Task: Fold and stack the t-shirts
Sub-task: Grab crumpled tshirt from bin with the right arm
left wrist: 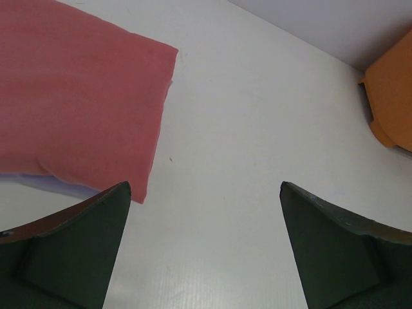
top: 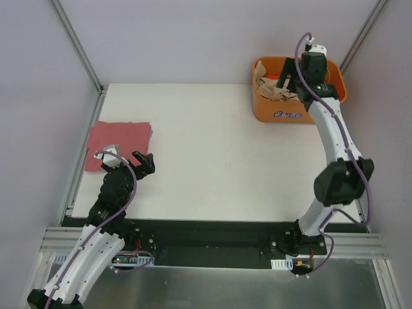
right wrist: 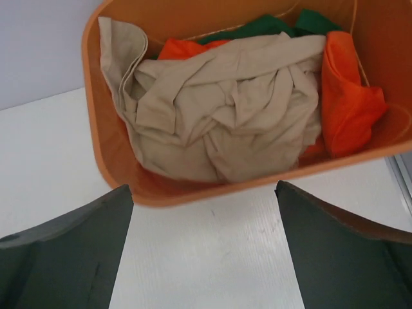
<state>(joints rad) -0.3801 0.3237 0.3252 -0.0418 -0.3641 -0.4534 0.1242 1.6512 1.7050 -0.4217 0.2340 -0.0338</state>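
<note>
R gripper (right wrist: 203, 188) wide open above bin (right wrist: 103, 148); beige tee (right wrist: 225, 109) crumpled on top. One raised fold to be pinched, orange tee (right wrist: 347, 103) avoided. Red tee (top: 119, 143) laid folded at left, prob. finished. L gripper (left wrist: 205, 187) wide, empty.

A white table (top: 225, 161) fills the middle of the top view. An orange plastic bin (top: 270, 113) stands upright at its 1 o'clock corner, with a pale label on its near wall. Grey metal posts slant up at 11 o'clock (top: 77, 45) and 1 o'clock (top: 364, 32). A black strip (top: 212, 233) runs along the table's 6 o'clock edge, with a dull metal sheet (top: 225, 286) below it. Pale lilac walls (top: 193, 38) close the back and sides.
</note>
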